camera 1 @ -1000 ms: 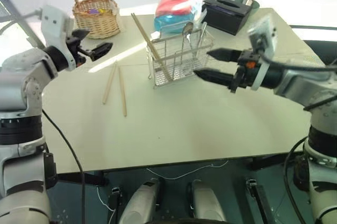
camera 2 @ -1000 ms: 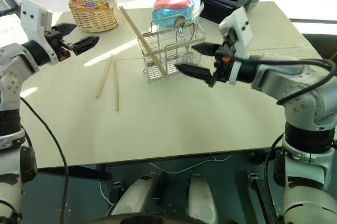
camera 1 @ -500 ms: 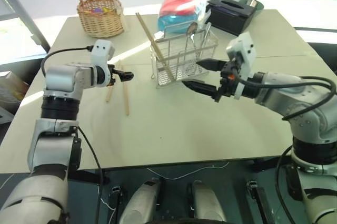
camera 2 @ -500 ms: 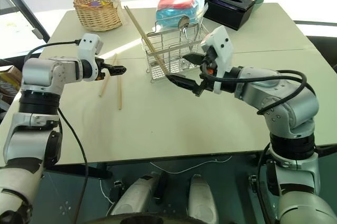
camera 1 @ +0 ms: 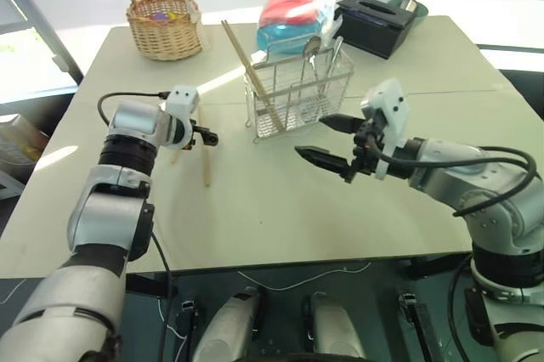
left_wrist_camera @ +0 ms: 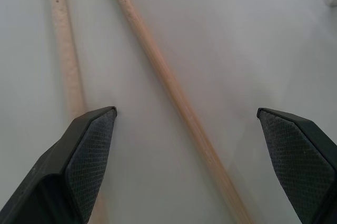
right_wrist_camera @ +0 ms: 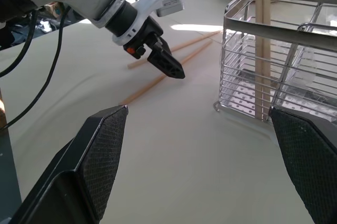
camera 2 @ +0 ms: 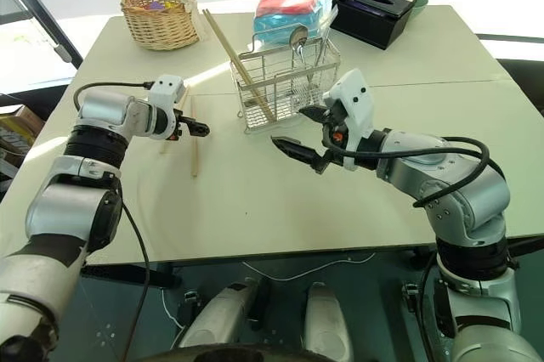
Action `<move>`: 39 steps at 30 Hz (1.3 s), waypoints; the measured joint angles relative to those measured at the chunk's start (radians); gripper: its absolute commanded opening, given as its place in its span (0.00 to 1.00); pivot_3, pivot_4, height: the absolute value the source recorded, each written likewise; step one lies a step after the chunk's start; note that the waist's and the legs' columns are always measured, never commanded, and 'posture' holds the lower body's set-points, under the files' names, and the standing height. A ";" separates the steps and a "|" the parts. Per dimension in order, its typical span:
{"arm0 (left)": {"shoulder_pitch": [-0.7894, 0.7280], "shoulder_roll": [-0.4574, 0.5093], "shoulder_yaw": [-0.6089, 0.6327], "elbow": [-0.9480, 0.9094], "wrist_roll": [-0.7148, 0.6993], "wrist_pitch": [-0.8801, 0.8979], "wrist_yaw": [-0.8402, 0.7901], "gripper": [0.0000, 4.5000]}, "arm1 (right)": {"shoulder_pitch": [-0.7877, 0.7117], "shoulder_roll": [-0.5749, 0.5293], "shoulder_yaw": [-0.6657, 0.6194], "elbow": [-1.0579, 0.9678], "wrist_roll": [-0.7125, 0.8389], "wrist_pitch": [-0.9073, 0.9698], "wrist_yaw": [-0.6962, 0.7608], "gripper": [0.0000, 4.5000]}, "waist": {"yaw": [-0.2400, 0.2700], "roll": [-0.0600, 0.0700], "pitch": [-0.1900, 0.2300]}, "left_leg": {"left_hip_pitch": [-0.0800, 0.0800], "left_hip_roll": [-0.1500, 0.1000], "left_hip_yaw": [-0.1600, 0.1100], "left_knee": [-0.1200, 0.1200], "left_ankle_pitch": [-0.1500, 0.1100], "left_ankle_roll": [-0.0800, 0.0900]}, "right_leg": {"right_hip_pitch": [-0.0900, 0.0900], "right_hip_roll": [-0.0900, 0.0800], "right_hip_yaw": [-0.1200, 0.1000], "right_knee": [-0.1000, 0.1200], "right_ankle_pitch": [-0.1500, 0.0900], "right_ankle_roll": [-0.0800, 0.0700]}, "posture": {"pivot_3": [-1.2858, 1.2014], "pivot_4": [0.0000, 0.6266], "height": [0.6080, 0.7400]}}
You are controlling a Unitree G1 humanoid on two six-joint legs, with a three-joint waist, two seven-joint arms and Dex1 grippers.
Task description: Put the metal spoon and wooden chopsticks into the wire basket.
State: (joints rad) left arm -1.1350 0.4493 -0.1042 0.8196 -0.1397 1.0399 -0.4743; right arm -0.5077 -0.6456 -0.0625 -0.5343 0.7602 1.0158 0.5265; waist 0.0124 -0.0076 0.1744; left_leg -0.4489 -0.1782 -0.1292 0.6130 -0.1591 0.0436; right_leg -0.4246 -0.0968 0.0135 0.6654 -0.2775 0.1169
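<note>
The wire basket [camera 1: 299, 93] stands at mid-table. The metal spoon [camera 1: 312, 46] stands upright inside it, and two wooden chopsticks lean in its left end. Two more wooden chopsticks [camera 1: 203, 161] lie on the table left of the basket. My left gripper [camera 1: 206, 137] is open and low over them. In the left wrist view one stick [left_wrist_camera: 169, 83] runs between the fingers and the other [left_wrist_camera: 65, 61] passes by one fingertip [left_wrist_camera: 95, 129]. My right gripper [camera 1: 310, 134] hovers open in front of the basket, holding nothing.
A round wicker basket [camera 1: 163, 25] with a tall handle sits at the far left of the table. A red and blue packet [camera 1: 289, 7], a black tissue box [camera 1: 376, 22] and a green bowl [camera 1: 410, 6] stand behind the wire basket. Bare tabletop [camera 1: 280, 209] lies near me.
My left arm has swung down from up at the left to just over the two chopsticks on the table. The right gripper has sunk a little, still open. The camera has shifted too.
</note>
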 measured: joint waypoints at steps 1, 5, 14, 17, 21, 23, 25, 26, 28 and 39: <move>-0.008 -0.004 0.001 0.018 0.002 -0.008 -0.001 1.00 | 0.006 -0.004 -0.001 -0.005 0.002 0.000 0.004 0.98 | 0.000 0.000 0.000 | 0.000 0.000 0.000 0.000 0.000 0.000 | 0.000 0.000 0.000 0.000 0.000 0.000 | 0.52 0.24 0.89; -0.041 -0.019 0.008 0.082 0.019 -0.033 -0.002 1.00 | 0.037 -0.026 -0.003 -0.032 0.021 0.003 0.026 0.98 | 0.001 0.000 0.000 | 0.000 0.000 0.000 0.000 0.000 0.000 | 0.000 0.000 0.000 0.000 0.000 0.000 | 0.52 0.24 0.89; -0.058 -0.026 0.087 0.149 0.022 -0.056 0.023 0.47 | 0.038 -0.042 -0.011 -0.032 0.030 0.004 0.026 1.00 | 0.001 0.000 0.000 | 0.000 0.000 0.000 0.000 0.000 0.000 | 0.000 0.000 0.000 0.000 0.000 0.000 | 0.52 0.24 0.89; -0.058 -0.029 0.093 0.157 0.022 -0.063 0.024 0.14 | 0.038 -0.043 -0.011 -0.032 0.030 0.004 0.027 1.00 | 0.001 -0.001 0.000 | 0.000 0.000 0.000 0.001 0.000 0.000 | 0.001 0.000 0.000 0.000 0.000 0.000 | 0.52 0.24 0.89; -0.065 -0.036 0.113 0.165 0.022 -0.058 0.025 0.01 | 0.031 -0.044 -0.011 -0.029 0.030 0.004 0.030 1.00 | 0.001 -0.001 0.000 | 0.000 0.000 0.000 0.001 0.000 0.000 | 0.001 0.000 0.000 0.000 0.000 0.000 | 0.52 0.24 0.89; -0.070 -0.037 0.122 0.170 0.022 -0.047 0.025 0.01 | 0.028 -0.044 -0.011 -0.028 0.030 0.004 0.030 1.00 | 0.000 -0.001 0.000 | 0.000 0.000 0.000 0.001 0.000 0.000 | 0.001 0.000 0.000 0.000 0.000 0.000 | 0.52 0.24 0.89; -0.077 -0.037 0.132 0.181 0.020 -0.041 0.025 0.01 | 0.027 -0.044 -0.011 -0.025 0.029 0.004 0.032 1.00 | 0.000 -0.001 0.000 | 0.000 0.000 0.000 0.000 0.000 0.000 | 0.000 0.000 0.000 0.000 0.000 0.000 | 0.52 0.24 0.89; -0.078 -0.037 0.140 0.183 0.018 -0.038 0.025 0.01 | 0.027 -0.044 -0.011 -0.023 0.028 0.004 0.032 1.00 | -0.001 -0.001 0.000 | 0.000 0.000 0.000 0.000 0.000 0.000 | 0.000 0.000 0.000 0.000 0.000 0.000 | 0.52 0.24 0.89; -0.079 -0.036 0.165 0.189 0.009 -0.032 0.027 0.01 | 0.027 -0.045 -0.011 -0.019 0.027 0.003 0.033 1.00 | -0.002 -0.001 0.000 | 0.000 0.000 0.000 0.000 0.000 0.000 | 0.000 0.000 0.000 0.000 0.000 0.000 | 0.52 0.24 0.89; -0.063 -0.016 0.371 -0.016 -0.125 -0.193 0.056 0.01 | 0.021 -0.063 -0.007 -0.009 0.003 -0.008 0.063 1.00 | -0.002 -0.001 0.000 | -0.001 0.000 0.000 0.001 0.000 0.000 | -0.001 0.000 0.000 0.000 0.000 0.000 | 0.52 0.24 0.89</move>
State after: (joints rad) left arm -1.1982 0.4336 0.2669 0.8034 -0.2643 0.8474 -0.4184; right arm -0.4867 -0.7088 -0.0694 -0.5430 0.7635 1.0077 0.5895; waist 0.0100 -0.0088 0.1744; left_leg -0.4503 -0.1783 -0.1291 0.6137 -0.1590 0.0436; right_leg -0.4252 -0.0969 0.0134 0.6653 -0.2773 0.1173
